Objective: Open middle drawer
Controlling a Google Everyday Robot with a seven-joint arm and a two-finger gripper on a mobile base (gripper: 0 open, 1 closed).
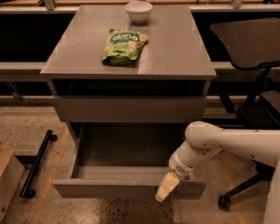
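Observation:
The grey cabinet (177, 50) stands in the middle of the camera view. Its top drawer (130, 108) is closed. Below it the middle drawer (107, 189) is pulled far out toward me, and its deep grey box is empty. My gripper (165, 188) is at the right part of that drawer's front, at its top edge, on the white arm (233, 141) that comes in from the right. The lowest drawer is hidden under the open one.
A green snack bag (123, 45) and a white bowl (138, 10) lie on the cabinet top. A black office chair (256, 41) stands close on the right. A black wheeled bar (37, 164) and a brown box (2, 176) are on the floor at the left.

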